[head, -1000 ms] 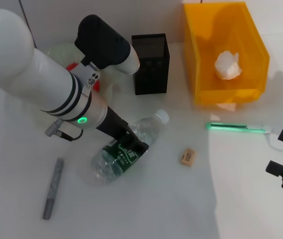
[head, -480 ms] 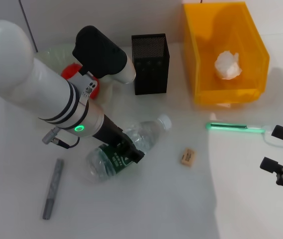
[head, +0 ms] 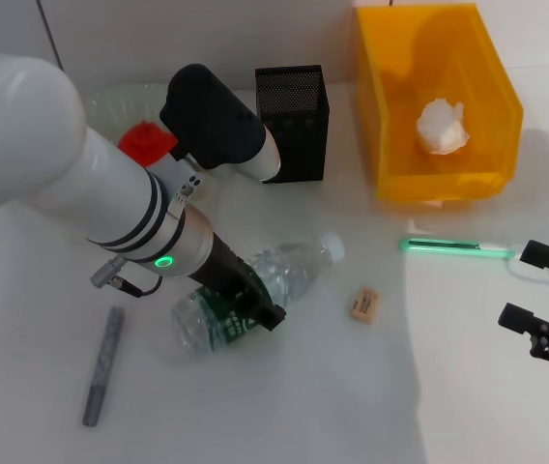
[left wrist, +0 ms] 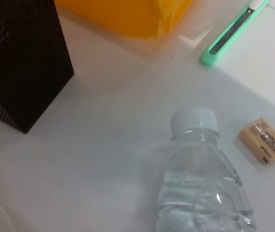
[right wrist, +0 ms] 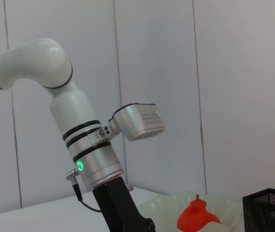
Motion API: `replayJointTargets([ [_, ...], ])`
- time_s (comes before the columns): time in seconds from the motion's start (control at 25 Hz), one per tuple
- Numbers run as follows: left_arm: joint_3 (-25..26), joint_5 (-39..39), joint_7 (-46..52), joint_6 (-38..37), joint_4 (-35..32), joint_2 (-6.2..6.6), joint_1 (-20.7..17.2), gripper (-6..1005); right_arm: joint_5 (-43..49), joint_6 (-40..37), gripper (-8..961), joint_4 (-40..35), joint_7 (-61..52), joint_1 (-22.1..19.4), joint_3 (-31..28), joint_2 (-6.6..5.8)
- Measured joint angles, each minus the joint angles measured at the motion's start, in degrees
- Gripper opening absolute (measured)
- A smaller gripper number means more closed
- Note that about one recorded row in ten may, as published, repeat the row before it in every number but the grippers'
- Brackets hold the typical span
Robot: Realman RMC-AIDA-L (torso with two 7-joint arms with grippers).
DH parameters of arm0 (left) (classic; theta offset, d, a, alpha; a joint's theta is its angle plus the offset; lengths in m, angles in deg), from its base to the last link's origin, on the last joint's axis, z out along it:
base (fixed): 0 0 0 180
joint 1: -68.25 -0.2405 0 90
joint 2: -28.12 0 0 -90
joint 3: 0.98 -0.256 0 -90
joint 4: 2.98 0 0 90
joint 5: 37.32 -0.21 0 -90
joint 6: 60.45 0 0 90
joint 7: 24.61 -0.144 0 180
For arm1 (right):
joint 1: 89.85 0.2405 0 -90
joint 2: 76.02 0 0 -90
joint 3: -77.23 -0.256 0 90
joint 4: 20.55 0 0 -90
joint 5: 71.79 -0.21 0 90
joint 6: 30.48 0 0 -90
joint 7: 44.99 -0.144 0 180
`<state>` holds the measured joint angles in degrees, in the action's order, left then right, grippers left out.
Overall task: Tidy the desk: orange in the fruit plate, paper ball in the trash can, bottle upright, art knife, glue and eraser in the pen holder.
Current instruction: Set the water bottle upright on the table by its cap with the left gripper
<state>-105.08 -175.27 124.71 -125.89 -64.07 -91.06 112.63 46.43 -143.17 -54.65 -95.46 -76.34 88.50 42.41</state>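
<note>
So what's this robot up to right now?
It's tidying a desk. The left gripper is down on the bottle, which lies on its side. The orange is already in the fruit plate, and the paper ball is in the trash can. The eraser and a green knife lie on the table, outside the pen holder. The right gripper waits open at the table's right edge.

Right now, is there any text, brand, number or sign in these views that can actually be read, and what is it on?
None can be read.
eraser: faint dark print on its top face, too small to read.
bottle: white marks on the green label, mostly hidden by the left tool, unreadable.
Left arm: a lit green ring, a light, no text.
</note>
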Motion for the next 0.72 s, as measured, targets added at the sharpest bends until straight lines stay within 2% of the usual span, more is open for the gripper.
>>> replayJointTargets([
  [0.44, 0.1, 0.2, -0.4, 0.1, -4.7, 0.08, -2.6, 798, 0.7, 0.3, 759, 0.0, 0.1, 0.1, 0.0, 0.4],
  [0.52, 0.2, 0.2, -0.4, 0.0, -6.7, 0.24, -3.9, 797, 0.7, 0.4, 759, 0.1, 0.1, 0.1, 0.0, 0.4],
  [0.6, 1.8, -0.2, -0.4, -0.8, -12.1, 0.52, -8.2, 794, 0.7, 0.4, 759, 0.5, 0.1, 0.3, 0.0, 0.4],
  [0.64, 1.9, -0.2, -0.5, -0.9, -12.3, 0.53, -8.4, 792, 0.7, 0.4, 759, 0.8, 0.2, 0.4, 0.0, 0.38],
  [0.72, 3.1, -0.3, -0.9, -1.4, -15.4, 0.61, -11.2, 787, 0.7, 0.4, 759, 1.2, 0.2, 0.7, 0.0, 0.31],
])
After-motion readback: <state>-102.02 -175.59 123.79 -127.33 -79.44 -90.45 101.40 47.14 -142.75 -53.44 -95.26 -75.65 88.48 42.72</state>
